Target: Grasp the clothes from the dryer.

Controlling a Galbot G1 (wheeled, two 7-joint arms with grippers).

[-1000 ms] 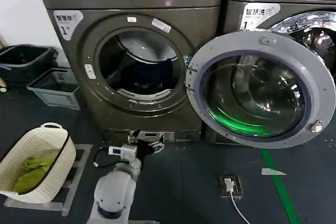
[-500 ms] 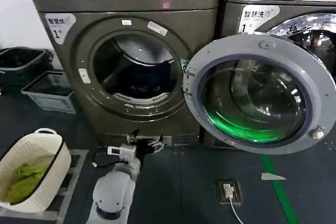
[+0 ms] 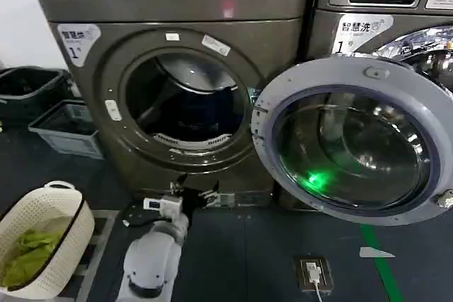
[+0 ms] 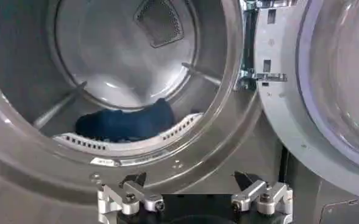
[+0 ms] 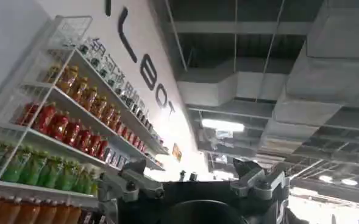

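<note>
The dryer [image 3: 85, 97] is a bronze-grey front-loader with a "1" sticker, and its round porthole stands open. Its grey-rimmed glass door [image 3: 354, 146] is swung out to the right. The clothes [image 4: 127, 122], a small dark navy bundle, lie at the bottom of the drum, just behind the perforated lip; in the head view the clothes [image 3: 192, 112] are a dark patch. My left gripper [image 3: 192, 193] [image 4: 188, 182] is open with nothing in it. It is low in front of the dryer, below the porthole rim, and faces into the drum. My right gripper [image 5: 188, 167] is open, holds nothing and points up toward a ceiling.
A white basket [image 3: 60, 190] with a yellow-green cloth [image 3: 25, 256] stands on the floor at the lower left. Dark crates [image 3: 60, 126] sit left of the dryer. A chrome-ringed machine [image 3: 425, 40] stands behind the door. A floor socket [image 3: 313, 272] and a green line [image 3: 386, 266] mark the floor.
The head view has drawn nearer to the dryer, so the porthole looks larger and the basket has slid toward the lower left corner. My left gripper stays low before the porthole.
</note>
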